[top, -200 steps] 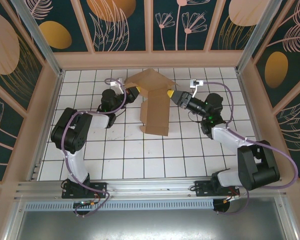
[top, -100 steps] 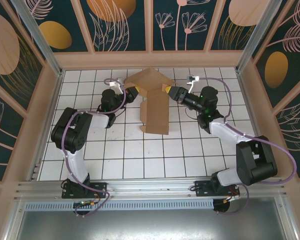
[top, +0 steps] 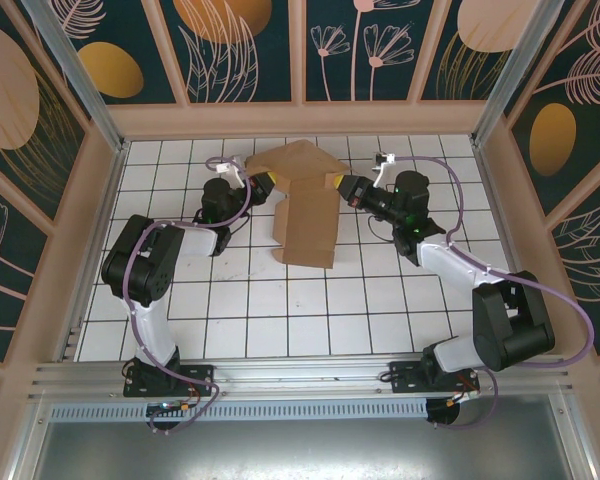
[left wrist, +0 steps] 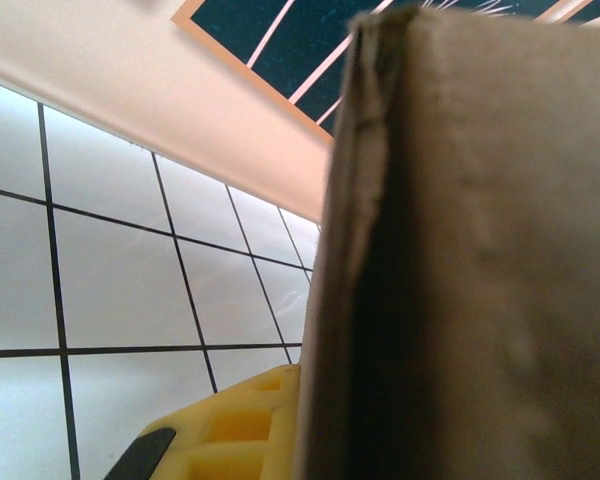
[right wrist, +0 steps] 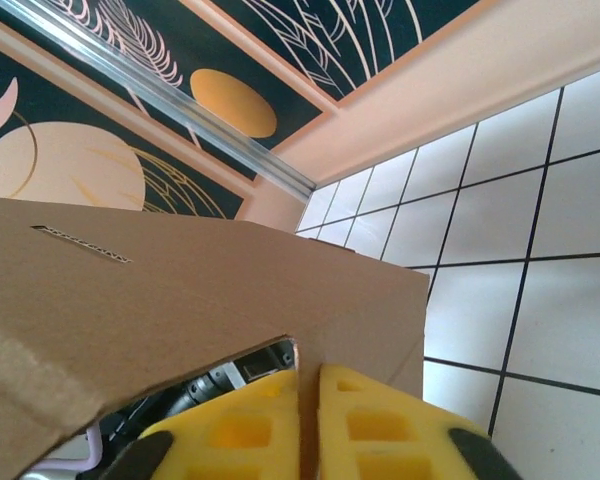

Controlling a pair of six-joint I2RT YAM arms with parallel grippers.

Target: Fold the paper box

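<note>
Paper box point(top: 310, 215) part-folded, R hand point(top: 333, 181) clamped on it; L hand point(top: 266, 184) grip unclear.

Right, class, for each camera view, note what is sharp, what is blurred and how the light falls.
Top view: evenly lit and sharp throughout, the box crisp against the white tiles. Left wrist view: the box is so near the lens that it blurs, its edge in dark shadow, the tiles behind washed bright. Right wrist view: the box in focus, evenly lit.

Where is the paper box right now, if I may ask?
Top view: the paper box lies far-centre on the table, between left gripper and right gripper.
</note>
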